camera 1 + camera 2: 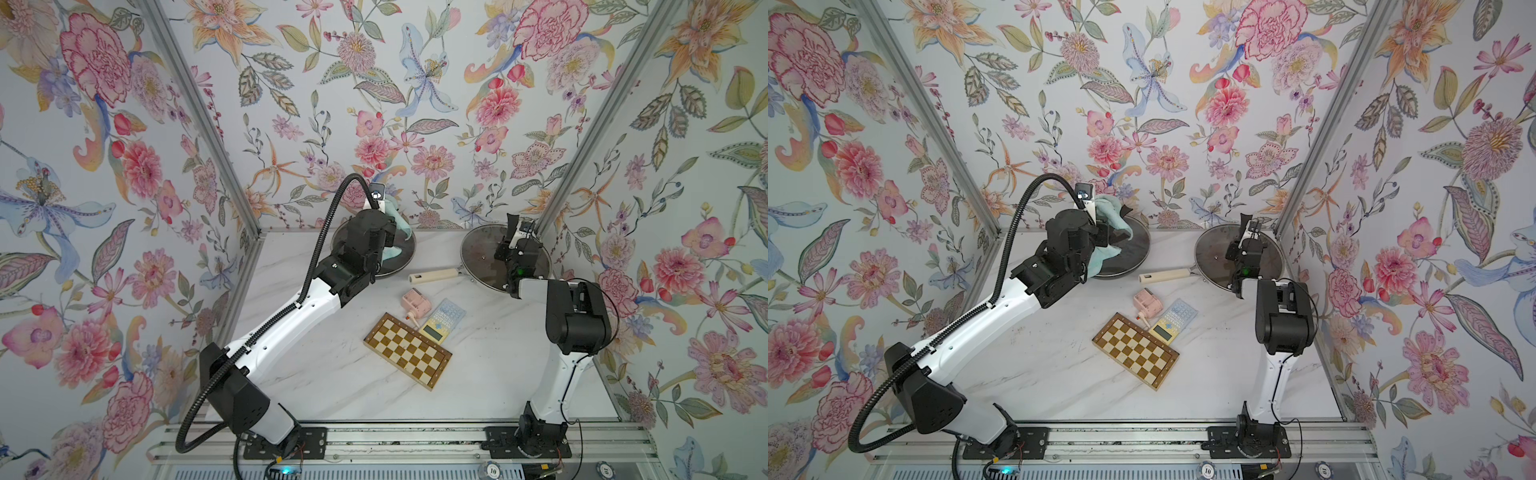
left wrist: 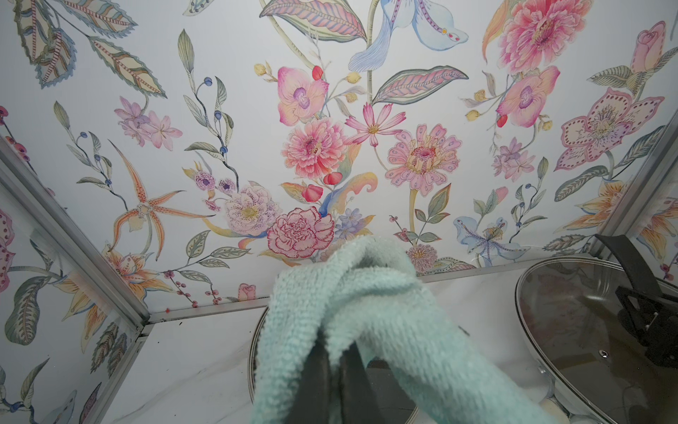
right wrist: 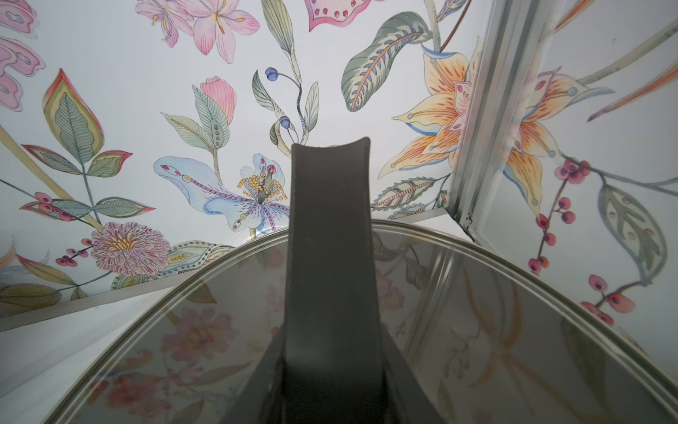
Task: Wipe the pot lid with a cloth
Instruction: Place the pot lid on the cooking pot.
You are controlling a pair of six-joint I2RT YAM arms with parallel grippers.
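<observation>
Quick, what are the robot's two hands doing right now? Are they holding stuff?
Left hand: shut on the cloth.
Right hand: shut on the black handle of the lid.

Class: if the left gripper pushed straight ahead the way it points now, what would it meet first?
Probably the floral back wall. The left gripper, shut on the cloth, points over the frying pan towards it, nothing visible between; depth is unclear.
</observation>
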